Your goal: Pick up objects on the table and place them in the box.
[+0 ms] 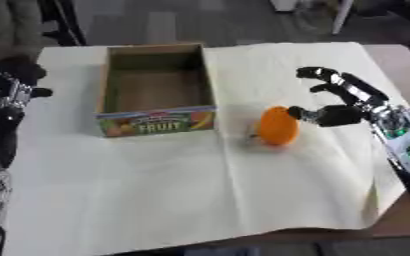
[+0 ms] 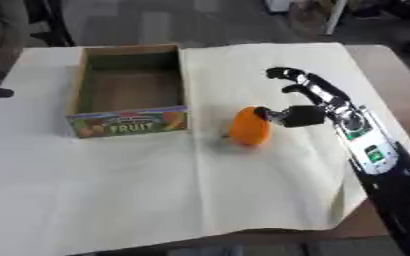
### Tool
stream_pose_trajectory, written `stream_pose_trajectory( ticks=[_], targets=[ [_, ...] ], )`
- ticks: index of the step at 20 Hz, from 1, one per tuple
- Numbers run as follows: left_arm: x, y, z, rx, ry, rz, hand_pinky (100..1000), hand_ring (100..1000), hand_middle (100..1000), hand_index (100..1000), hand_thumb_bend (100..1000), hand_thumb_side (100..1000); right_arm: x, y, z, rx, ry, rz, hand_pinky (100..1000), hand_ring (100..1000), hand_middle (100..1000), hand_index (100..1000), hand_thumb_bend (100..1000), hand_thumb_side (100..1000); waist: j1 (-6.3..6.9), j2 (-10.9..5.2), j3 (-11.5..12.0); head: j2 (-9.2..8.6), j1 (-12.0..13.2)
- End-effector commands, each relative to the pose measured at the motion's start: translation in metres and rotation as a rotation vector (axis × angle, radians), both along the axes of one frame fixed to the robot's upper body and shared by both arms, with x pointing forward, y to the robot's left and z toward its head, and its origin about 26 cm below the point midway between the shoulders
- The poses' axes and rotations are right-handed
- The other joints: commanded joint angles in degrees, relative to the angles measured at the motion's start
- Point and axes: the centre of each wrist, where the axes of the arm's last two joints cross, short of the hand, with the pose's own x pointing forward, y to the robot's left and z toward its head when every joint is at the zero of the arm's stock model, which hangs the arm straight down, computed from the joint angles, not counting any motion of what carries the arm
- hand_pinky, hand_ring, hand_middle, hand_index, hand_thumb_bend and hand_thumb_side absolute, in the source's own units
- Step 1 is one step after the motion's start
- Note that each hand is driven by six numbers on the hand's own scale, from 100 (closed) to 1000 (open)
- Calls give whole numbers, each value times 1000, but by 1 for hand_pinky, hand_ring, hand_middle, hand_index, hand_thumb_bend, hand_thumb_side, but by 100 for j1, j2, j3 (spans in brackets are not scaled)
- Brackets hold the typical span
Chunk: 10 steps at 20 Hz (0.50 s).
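Note:
An orange fruit (image 1: 278, 125) lies on the pale cloth (image 1: 200, 190) to the right of the cardboard box (image 1: 156, 90). The box is open-topped, printed FRUIT on its front, and nothing shows inside it. My right hand (image 1: 344, 102) hovers just right of the orange, fingers spread and curved, thumb tip beside the fruit's right side; whether it touches is unclear. My left hand (image 1: 16, 80) is at the left edge, dark and blurred, away from the box.
The cloth covers most of the table; its right edge (image 1: 392, 220) leaves bare brown tabletop. Chair legs and floor lie beyond the far edge. Wide free cloth spreads in front of the box.

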Motion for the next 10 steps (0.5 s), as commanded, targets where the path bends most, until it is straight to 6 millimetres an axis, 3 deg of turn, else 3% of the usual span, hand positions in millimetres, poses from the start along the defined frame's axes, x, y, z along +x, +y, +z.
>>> stream_pose_trajectory(
  ticks=[1, 10],
  targets=[
    [-1, 2, 10, 14, -34, -2, 628, 735, 612, 712, 447, 400, 3, -5, 15, -96, -14, 16, 875, 998, 895, 954, 474, 386, 9, -75, 2, 35, -21],
    [-1, 1, 10, 14, -35, -6, 628, 736, 613, 712, 445, 400, 10, 3, 0, -249, 27, 26, 878, 984, 884, 945, 473, 404, 19, -87, 11, 35, -38]
  ],
)
